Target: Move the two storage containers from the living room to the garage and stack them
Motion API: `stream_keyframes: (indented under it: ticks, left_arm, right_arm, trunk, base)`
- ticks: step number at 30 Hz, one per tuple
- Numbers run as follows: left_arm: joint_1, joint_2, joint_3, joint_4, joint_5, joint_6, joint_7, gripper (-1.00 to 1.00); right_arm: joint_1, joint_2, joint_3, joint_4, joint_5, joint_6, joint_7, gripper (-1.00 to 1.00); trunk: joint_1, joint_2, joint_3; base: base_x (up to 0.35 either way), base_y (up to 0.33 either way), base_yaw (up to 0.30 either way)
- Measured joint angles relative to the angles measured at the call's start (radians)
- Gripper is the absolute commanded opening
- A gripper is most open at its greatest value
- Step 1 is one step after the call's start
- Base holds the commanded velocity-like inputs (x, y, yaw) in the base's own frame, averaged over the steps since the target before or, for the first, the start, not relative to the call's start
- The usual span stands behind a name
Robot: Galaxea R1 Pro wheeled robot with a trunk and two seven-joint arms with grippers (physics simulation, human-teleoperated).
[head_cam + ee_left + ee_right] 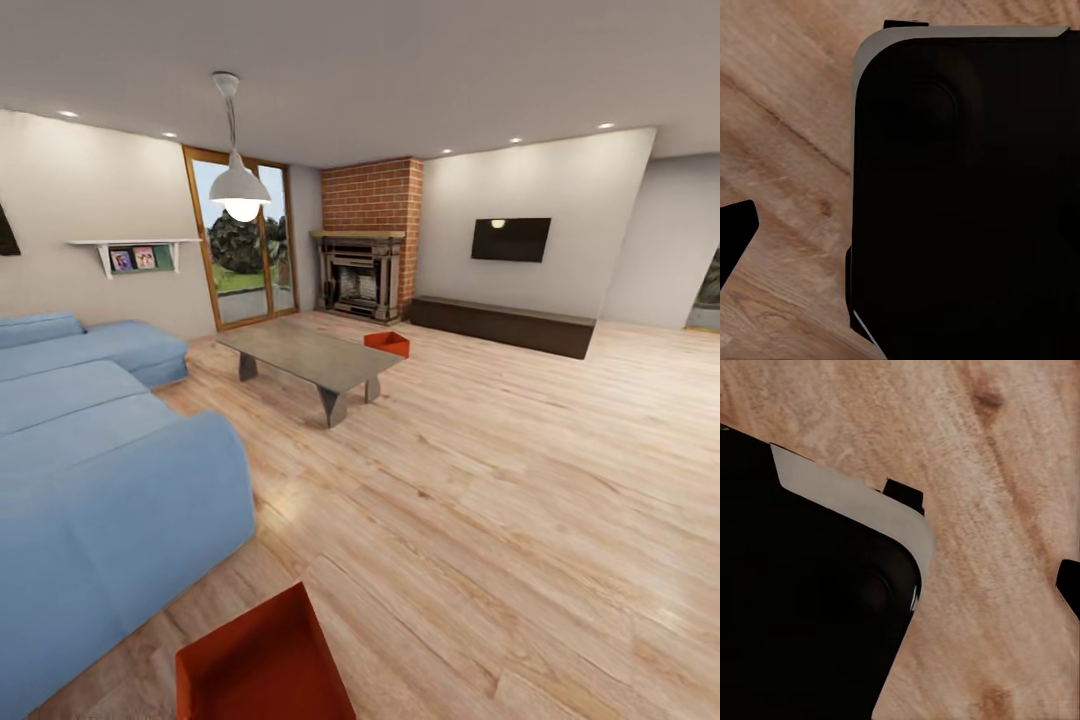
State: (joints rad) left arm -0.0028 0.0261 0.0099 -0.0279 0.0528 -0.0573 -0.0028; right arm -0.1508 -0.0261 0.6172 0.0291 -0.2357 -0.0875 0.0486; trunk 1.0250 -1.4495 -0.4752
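One orange-red storage container [262, 668] lies on the light wood-plank floor right in front of me, beside the blue sofa [95, 480]. The second container [387, 344] sits on the floor at the far end of the grey low table [305, 356], before the brick fireplace [362, 270]. Both are empty. In the left wrist view, one dark fingertip [736, 231] of my left gripper stands at the picture's edge over the planks, next to my black base [967, 202]. A fingertip [1069, 585] of my right gripper shows likewise. Both grippers hang apart from the containers, holding nothing.
Glass doors [245, 240] stand at the back left, with a pendant lamp [239, 185] before them. A dark low cabinet [500, 325] runs under the wall television [511, 239]. Open plank floor [520, 500] stretches to the right. A wall shelf [135, 252] hangs above the sofa.
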Motion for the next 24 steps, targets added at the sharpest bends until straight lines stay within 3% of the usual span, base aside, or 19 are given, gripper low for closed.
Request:
stream_keyframes:
  ticks: [24]
  left_arm:
    - [0.0, 0.0, 0.0, 0.0, 0.0, 0.0, 0.0, 1.0]
  right_arm:
    - [0.0, 0.0, 0.0, 0.0, 0.001, 0.0, 0.0, 1.0]
  trunk:
    - [0.0, 0.0, 0.0]
  base:
    - [0.001, 0.0, 0.273]
